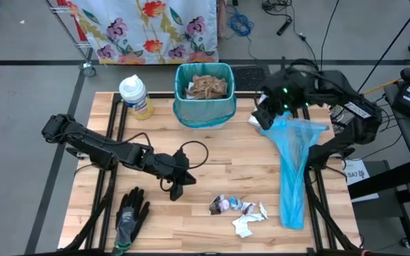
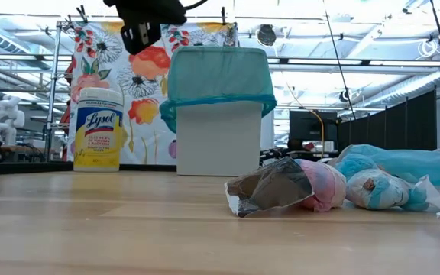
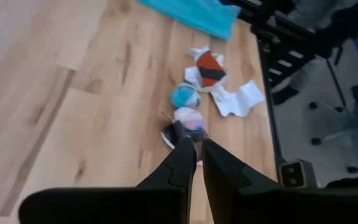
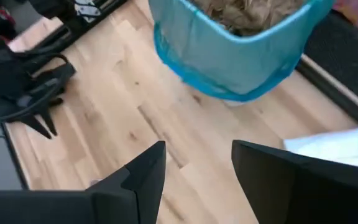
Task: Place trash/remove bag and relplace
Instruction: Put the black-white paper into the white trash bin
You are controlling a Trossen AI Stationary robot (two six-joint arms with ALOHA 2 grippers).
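A white bin (image 2: 218,137) lined with a teal bag (image 1: 205,107) stands at the far middle, brown paper towels (image 1: 206,87) heaped inside. Loose trash lies near the front edge: a shiny wrapper ball (image 3: 188,119), a teal ball (image 3: 184,96), a red-black wrapper (image 3: 209,67) and a white tissue (image 3: 238,99). My left gripper (image 1: 176,190) hovers left of this trash, shut (image 3: 197,155), with nothing held. My right gripper (image 1: 263,117) hangs high, right of the bin, open (image 4: 197,162) and empty. A spare blue bag (image 1: 294,167) lies flat along the table's right side.
A Lysol wipes tub (image 1: 135,96) stands left of the bin. A black-and-grey glove (image 1: 130,217) lies at the near left. A black cable (image 1: 191,153) loops beside my left arm. Bare wood shows in the table's middle.
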